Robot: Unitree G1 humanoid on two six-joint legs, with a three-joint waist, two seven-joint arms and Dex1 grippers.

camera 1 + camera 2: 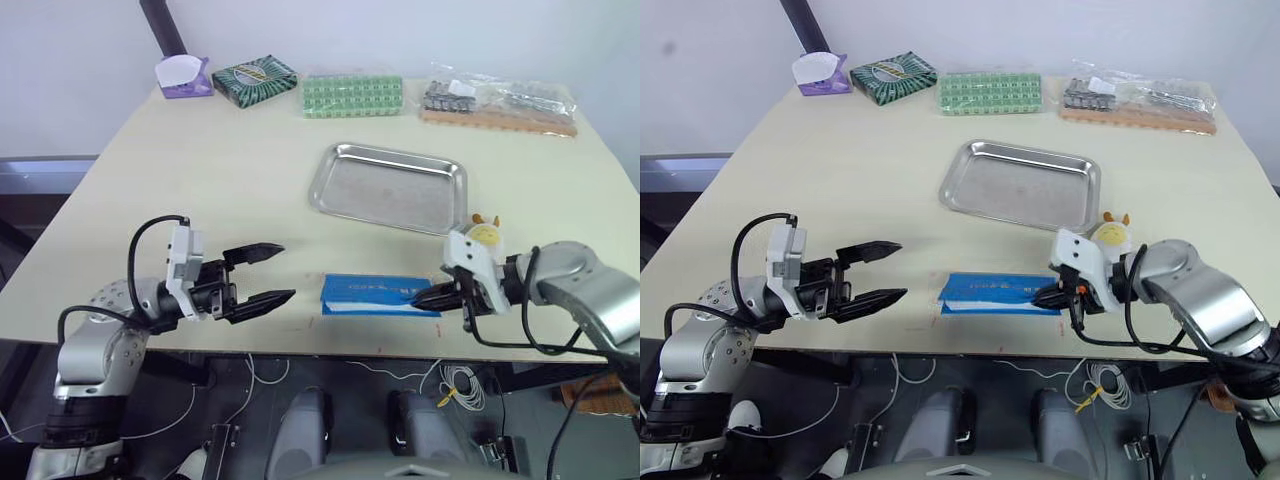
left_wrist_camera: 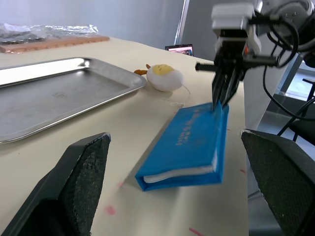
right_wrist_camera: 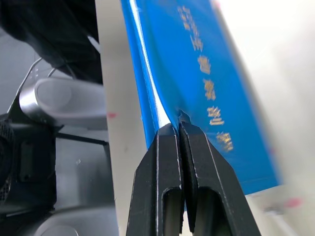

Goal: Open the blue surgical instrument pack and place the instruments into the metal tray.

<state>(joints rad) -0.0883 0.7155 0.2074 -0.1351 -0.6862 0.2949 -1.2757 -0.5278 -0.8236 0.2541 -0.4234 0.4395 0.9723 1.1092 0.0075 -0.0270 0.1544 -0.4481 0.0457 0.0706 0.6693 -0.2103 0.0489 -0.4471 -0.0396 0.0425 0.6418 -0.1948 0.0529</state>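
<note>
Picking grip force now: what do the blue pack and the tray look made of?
The blue surgical instrument pack looks like matte blue plastic or coated fabric, going by its dull, faintly textured cover with pale print; a whitish layer shows at its edge. The metal tray looks like polished stainless steel, given its bright, reflective rim.

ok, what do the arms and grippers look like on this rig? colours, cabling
Both arms are silver-grey metal with rounded joint housings and loose black cables looping from wrist to forearm. Each wrist carries a white boxy module. The left gripper and right gripper each have two black tapered fingers, with recessed slots visible on the right pair.
</note>
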